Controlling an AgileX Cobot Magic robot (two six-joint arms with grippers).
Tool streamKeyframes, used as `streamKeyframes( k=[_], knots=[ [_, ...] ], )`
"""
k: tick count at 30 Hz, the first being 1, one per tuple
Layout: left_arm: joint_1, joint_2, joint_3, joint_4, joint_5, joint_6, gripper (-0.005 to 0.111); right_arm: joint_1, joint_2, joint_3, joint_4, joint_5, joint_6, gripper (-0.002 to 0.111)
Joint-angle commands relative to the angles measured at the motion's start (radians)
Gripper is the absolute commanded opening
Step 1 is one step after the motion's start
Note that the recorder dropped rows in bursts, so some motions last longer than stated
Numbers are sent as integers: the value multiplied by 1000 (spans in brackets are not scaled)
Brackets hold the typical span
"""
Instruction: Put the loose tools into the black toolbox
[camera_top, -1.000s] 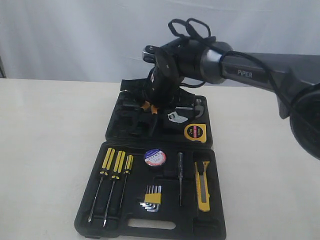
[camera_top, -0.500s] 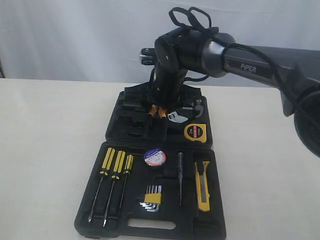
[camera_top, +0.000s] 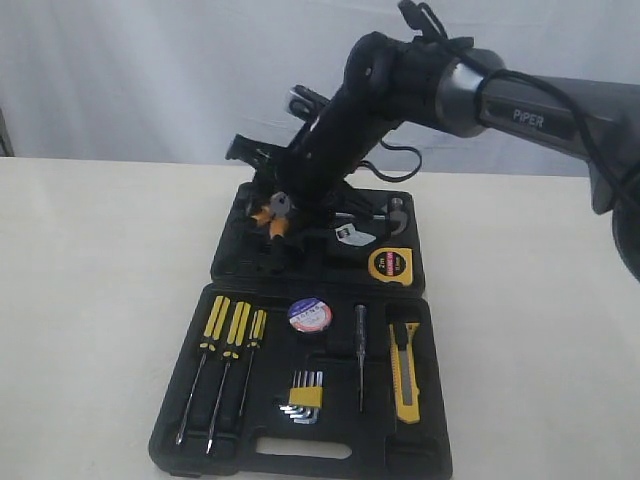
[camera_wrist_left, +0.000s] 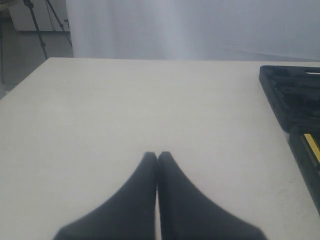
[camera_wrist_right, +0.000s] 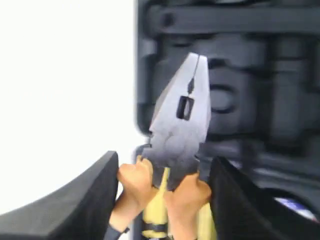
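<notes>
My right gripper (camera_wrist_right: 164, 172) is shut on the orange-and-black-handled pliers (camera_wrist_right: 180, 130); their steel nose points out over the far half of the black toolbox (camera_wrist_right: 280, 75). From outside, the pliers (camera_top: 274, 214) hang tilted above the far left part of the black toolbox (camera_top: 225, 262). The tape measure (camera_top: 389, 264) lies in the far half. The tape roll (camera_top: 309, 315) and utility knife (camera_top: 405, 372) lie in the near half. My left gripper (camera_wrist_left: 158, 156) is shut and empty over bare table, with the toolbox (camera_wrist_left: 292, 97) off to its side.
Three yellow-handled screwdrivers (camera_top: 228, 365), a hex key set (camera_top: 303, 394), a thin tester (camera_top: 360, 355) and a hammer (camera_top: 390, 212) sit in the case recesses. The beige table (camera_top: 90, 300) spreads wide on both sides of the case.
The right arm has swung and tilted to the left, carrying the pliers from the middle of the far half toward its left side, now lying more sideways.
</notes>
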Motion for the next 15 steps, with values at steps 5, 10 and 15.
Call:
streamKeyframes(
  k=[5, 10, 15],
  knots=[
    [-5, -1, 3, 0, -5, -6, 0, -10, -4, -15, 99, -17, -135, -1],
    [-5, -1, 3, 0, -5, -6, 0, -16, -4, -15, -147, 39, 81, -1],
    [-5, -1, 3, 0, -5, -6, 0, -12, 7, -15, -214, -12, 333, -1]
  ],
)
